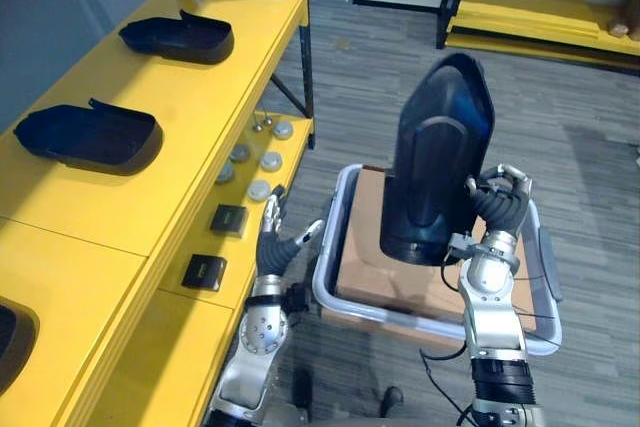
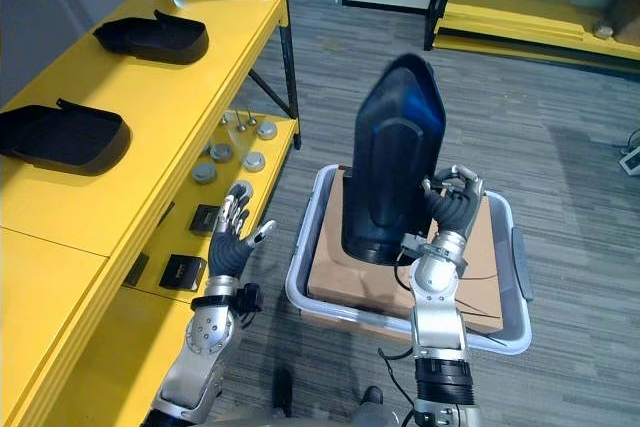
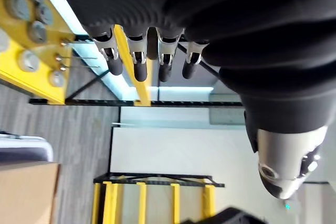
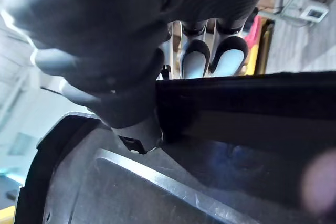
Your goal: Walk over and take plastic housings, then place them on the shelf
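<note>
**Shelf, upper board** [image 1: 205, 112]: yellow, on the outer side of the left hand [image 1: 272, 244].
- Near housing [image 1: 88, 137], black, lying flat, level with the left hand's fingertips.
- Far housing [image 1: 180, 39], black, lying flat, well beyond that hand.
- Third housing [image 1: 10, 342], behind the hand, cut by the frame edge.

**Shelf, lower board** [image 1: 165, 357]: yellow, beside and under the left hand.
- Grey discs [image 1: 271, 160], a loose cluster just beyond the fingertips.
- Two small black boxes [image 1: 229, 219], just outside the palm, one behind the other.

**Floor** [image 1: 380, 67]: grey planks.
- Bin [image 1: 330, 257], pale rim, between the two hands and below the right hand [image 1: 497, 202].
- Second yellow shelf [image 1: 540, 2], far beyond the right hand.
</note>
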Tool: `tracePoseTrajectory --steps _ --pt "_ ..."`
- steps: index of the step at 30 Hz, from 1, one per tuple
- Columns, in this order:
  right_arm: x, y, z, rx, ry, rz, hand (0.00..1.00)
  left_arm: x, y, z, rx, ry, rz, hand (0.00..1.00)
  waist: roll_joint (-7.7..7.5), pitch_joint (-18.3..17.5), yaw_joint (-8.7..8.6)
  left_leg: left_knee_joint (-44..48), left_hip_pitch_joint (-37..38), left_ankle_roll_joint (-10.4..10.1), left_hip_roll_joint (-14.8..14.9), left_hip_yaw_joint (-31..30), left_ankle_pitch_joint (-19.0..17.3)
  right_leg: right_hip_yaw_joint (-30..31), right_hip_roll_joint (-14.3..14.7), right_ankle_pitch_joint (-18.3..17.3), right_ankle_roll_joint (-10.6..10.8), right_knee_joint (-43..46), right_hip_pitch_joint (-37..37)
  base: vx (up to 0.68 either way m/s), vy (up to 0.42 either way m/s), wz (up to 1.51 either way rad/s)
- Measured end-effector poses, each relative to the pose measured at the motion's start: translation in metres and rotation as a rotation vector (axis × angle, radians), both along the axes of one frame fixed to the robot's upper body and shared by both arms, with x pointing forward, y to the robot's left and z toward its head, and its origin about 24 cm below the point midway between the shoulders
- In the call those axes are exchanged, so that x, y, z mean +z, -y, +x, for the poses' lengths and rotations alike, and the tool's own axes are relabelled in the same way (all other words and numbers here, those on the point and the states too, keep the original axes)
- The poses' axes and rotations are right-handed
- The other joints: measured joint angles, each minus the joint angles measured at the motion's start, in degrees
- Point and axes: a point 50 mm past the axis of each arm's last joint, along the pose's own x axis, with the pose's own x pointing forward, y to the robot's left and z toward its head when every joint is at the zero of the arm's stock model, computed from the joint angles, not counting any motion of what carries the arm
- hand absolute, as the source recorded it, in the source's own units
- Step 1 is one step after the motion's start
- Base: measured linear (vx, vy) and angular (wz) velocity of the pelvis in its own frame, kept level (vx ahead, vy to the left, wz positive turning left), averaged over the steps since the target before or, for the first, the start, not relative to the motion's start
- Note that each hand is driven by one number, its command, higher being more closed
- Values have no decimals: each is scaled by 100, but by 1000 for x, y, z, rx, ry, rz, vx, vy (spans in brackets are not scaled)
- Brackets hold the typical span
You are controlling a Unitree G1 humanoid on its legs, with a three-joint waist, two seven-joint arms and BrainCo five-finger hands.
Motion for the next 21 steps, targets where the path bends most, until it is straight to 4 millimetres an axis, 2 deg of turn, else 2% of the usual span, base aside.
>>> tracePoseTrajectory --steps 6,8,9,12,13,16,21 --pt "18 -38 -7 184 114 71 100 3 21 -1 -65 25 38 0 -3 -129 -29 -5 65 2 0 95 2 126 -10 -2 -2 58 -21 -36 8 -9" --pt "20 -42 -8 221 134 105 100 4 22 3 -51 31 60 0 -15 -154 -35 -8 89 2 0 113 2 143 -9 -4 -3 70 -29 -31 5 -5" --pt "20 -45 -8 249 135 134 100 4 22 4 -36 31 77 100 -16 -188 -47 -9 87 2 0 126 2 155 -9 -4 -3 76 -51 -36 6 -6" --pt "20 -53 -9 331 144 194 100 0 22 8 -17 7 94 100 -16 -291 -82 -8 54 2 0 172 3 200 -8 -3 -4 97 -121 -6 7 -7" --pt "21 -54 -10 345 150 205 0 0 21 8 -16 3 97 100 -19 -299 -118 -7 55 2 0 174 3 203 -8 -3 -4 97 -121 12 5 -5" --pt "27 -57 -15 413 186 230 0 -2 22 8 -17 -7 102 100 -42 -321 -149 -5 54 3 0 194 5 226 -2 -2 -4 97 -121 15 0 -4" --pt "24 -59 -18 471 186 223 0 -5 20 9 3 -23 105 100 -61 -419 -167 -4 54 2 2 216 6 257 12 -2 -6 99 -122 2 -1 -1"
